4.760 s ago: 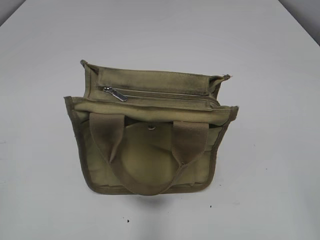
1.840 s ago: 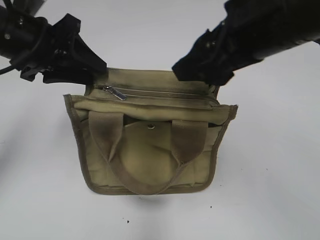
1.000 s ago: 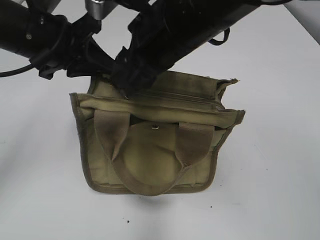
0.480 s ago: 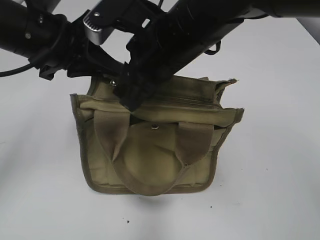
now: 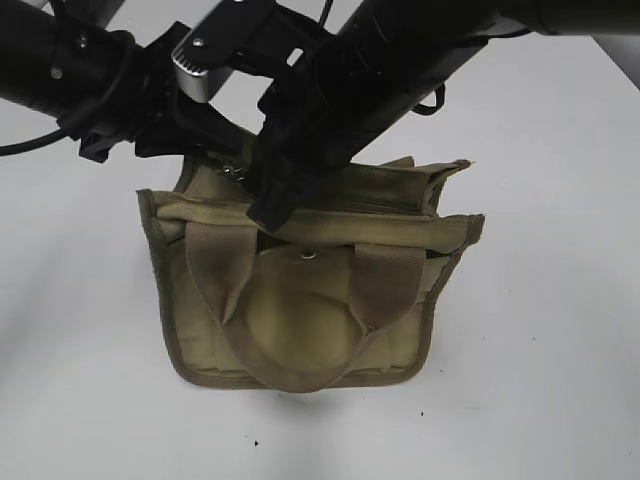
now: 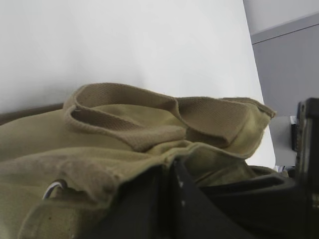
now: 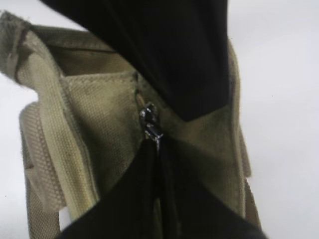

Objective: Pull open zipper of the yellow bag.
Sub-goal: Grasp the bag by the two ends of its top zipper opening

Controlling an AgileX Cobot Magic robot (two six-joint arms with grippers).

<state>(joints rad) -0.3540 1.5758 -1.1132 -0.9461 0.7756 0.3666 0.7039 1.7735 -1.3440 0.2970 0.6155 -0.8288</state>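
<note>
Now right jaws pinch the zipper point(image 7: 151, 124) pull.

Most of the zipper point(image 5: 385, 207) behind the crossed black arms point(image 5: 380, 70).

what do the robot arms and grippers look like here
Both arms are matte black and bulky. The left arm has a thin black cable looping off its side. The right arm carries a silver-grey metal block with screws and a small cable loop. The right gripper ends in flat black fingers, as does the left gripper.
</note>
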